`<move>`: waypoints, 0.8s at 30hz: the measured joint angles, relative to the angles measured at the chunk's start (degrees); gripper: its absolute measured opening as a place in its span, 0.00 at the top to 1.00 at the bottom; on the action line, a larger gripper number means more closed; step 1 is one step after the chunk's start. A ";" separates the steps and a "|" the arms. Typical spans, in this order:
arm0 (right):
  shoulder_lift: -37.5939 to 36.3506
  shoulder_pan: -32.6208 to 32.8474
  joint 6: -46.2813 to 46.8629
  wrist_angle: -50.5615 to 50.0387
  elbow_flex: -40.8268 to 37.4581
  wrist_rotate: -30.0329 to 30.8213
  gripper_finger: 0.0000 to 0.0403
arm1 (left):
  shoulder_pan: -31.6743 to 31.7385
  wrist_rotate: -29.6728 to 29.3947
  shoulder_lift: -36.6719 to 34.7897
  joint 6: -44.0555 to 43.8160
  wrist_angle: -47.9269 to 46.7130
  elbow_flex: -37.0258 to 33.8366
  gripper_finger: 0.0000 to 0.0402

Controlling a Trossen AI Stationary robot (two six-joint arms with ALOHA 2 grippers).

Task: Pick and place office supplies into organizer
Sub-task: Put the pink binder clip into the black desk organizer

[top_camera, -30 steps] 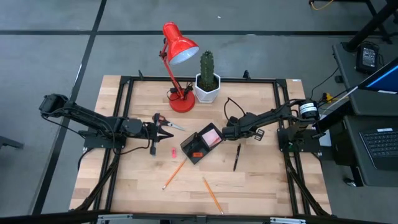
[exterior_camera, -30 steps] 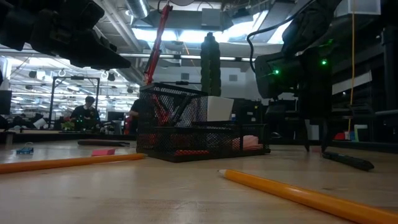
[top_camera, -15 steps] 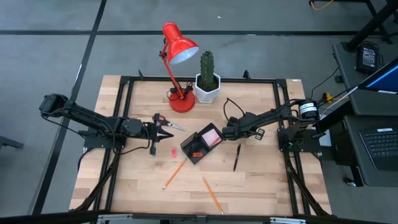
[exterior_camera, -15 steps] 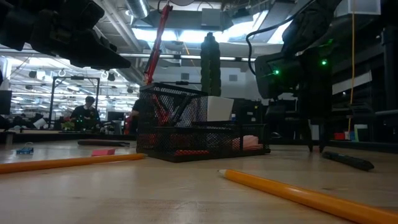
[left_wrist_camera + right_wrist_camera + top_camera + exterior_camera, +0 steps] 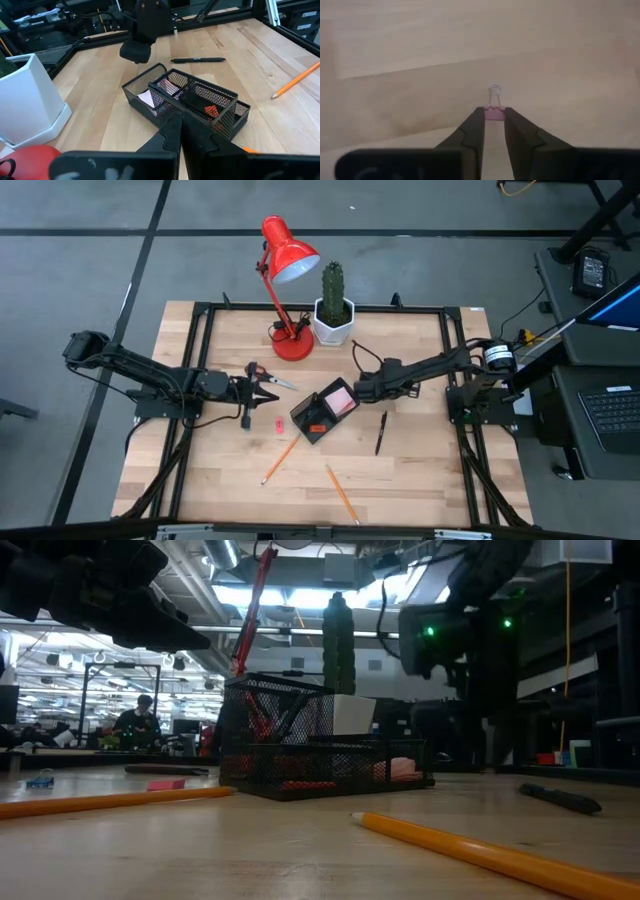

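The pink binder clip (image 5: 494, 113) was pinched by its body between the tips of the right gripper (image 5: 494, 116), wire loop pointing away from the wrist, evidently so it could be carried clear of the table. In the high view that gripper (image 5: 362, 389) hung just at 3 o'clock of the organizer (image 5: 322, 411); the clip itself was too small to make out there.

The organizer, a black mesh tray at table centre, held a pink sticky-note pad (image 5: 340, 398) in the compartment nearest the right gripper and a red piece (image 5: 210, 110) in a lower compartment.

The left gripper (image 5: 268, 392), fingers together and holding nothing I could identify, rested at 9 o'clock of the organizer, beside the red-handled scissors (image 5: 262, 376).

Outstanding on the table:
- black pen (image 5: 381, 432) at 4 o'clock
- two orange pencils (image 5: 281, 459) (image 5: 342, 493) at 6 to 7 o'clock
- small pink piece (image 5: 279, 423) at 8 o'clock
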 joint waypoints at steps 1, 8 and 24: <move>-0.39 0.26 -1.31 0.00 0.57 0.37 0.84 | 0.02 0.01 0.00 0.00 0.01 0.00 0.99; -4.70 4.00 -6.55 -1.13 3.12 7.66 0.84 | 0.02 0.00 0.01 0.00 -0.01 0.00 0.99; -10.96 17.10 -22.85 9.21 3.59 19.51 0.84 | 0.00 0.01 0.00 -3.13 0.01 0.00 0.99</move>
